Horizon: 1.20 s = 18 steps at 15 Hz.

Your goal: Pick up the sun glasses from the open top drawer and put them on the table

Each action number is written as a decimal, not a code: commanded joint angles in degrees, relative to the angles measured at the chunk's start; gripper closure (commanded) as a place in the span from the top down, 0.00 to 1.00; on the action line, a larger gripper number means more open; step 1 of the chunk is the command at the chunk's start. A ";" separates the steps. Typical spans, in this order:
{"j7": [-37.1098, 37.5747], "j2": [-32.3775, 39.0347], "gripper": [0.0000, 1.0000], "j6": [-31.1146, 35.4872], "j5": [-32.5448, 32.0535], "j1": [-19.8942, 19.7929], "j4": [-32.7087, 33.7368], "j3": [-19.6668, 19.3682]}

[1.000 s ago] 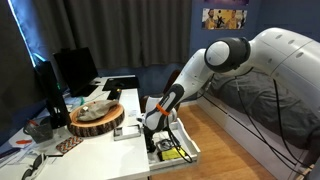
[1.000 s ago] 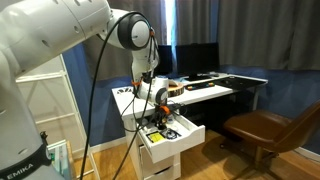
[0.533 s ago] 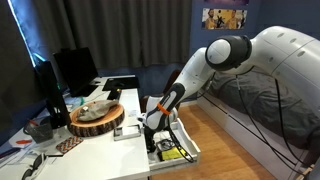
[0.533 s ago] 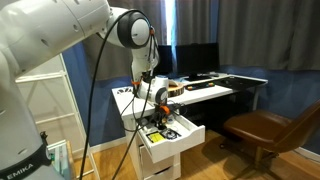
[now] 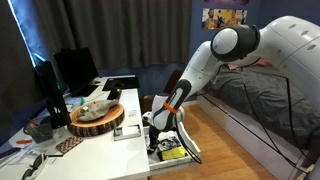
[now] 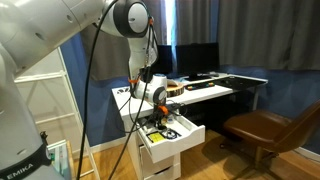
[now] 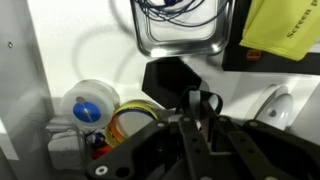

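The white top drawer [image 5: 192,154] stands pulled out under the white table [image 5: 128,131]; it also shows in the other exterior view [image 6: 190,134]. My gripper [image 5: 160,126] reaches down into it from above, as the other exterior view [image 6: 155,112] shows too. In the wrist view the gripper [image 7: 197,101] has its two fingers drawn close together on the black sun glasses [image 7: 172,79], with a dark lens ahead of the tips and a thin loop of frame between them. The glasses lie low in the drawer and cannot be made out in the exterior views.
A flat yellow-and-black object [image 7: 285,25] lies in the drawer beside a metal tray of cables [image 7: 180,30], a blue-and-white roll [image 7: 90,106] and a yellow ring [image 7: 133,120]. A round wooden slab [image 5: 97,118] and a monitor [image 5: 74,68] stand on the table. A brown chair [image 6: 262,126] stands nearby.
The upper arm has swung and the gripper has risen slightly in the drawer. The things in the drawer have not shifted.
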 commanded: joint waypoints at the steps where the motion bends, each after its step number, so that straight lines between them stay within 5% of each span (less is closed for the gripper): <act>1: 4.95 -5.86 0.03 4.63 0.00 0.34 -8.89 -1.96; 6: 15.07 -11.18 0.03 11.22 -0.05 2.34 -18.33 -6.24; 10: 25.84 -15.63 0.03 16.65 -0.45 8.87 -24.96 -13.40; 13: 33.26 -18.45 0.03 22.35 -0.45 16.76 -29.31 -20.76; 18: 38.02 -20.83 0.03 30.99 7.77 36.91 -34.97 -37.84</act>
